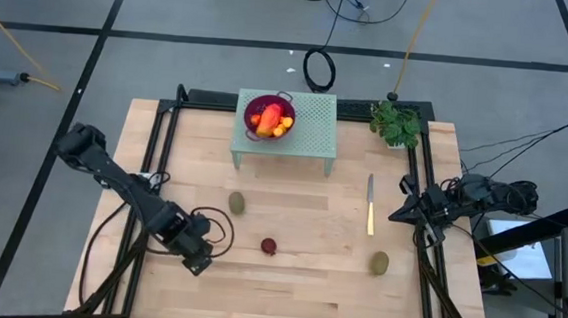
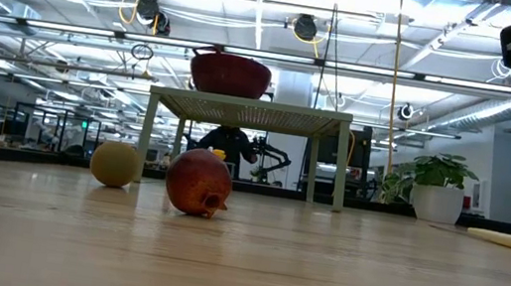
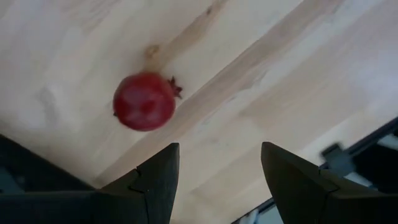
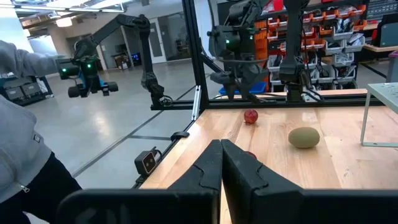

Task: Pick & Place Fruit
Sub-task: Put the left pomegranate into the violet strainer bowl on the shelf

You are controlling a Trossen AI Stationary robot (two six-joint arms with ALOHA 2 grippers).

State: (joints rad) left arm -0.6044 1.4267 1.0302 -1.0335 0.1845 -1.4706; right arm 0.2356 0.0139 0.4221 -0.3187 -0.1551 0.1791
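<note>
The left arm enters the high view from about 9 o'clock and slants down toward 5 o'clock, its dark links ending low over the bench's left half. The left gripper (image 1: 197,263) sits at the arm's tip, raised off the bench surface, pointing almost straight down. In the left wrist view its two dark fingers (image 3: 155,180) stand well apart, nothing between them.

The right arm is folded at the bench's right edge, near 3 o'clock in the high view, and waits there. The right gripper (image 1: 406,212) points toward 9 o'clock across the bench. In the right wrist view its fingers (image 4: 208,171) are pressed together, holding nothing.
</note>
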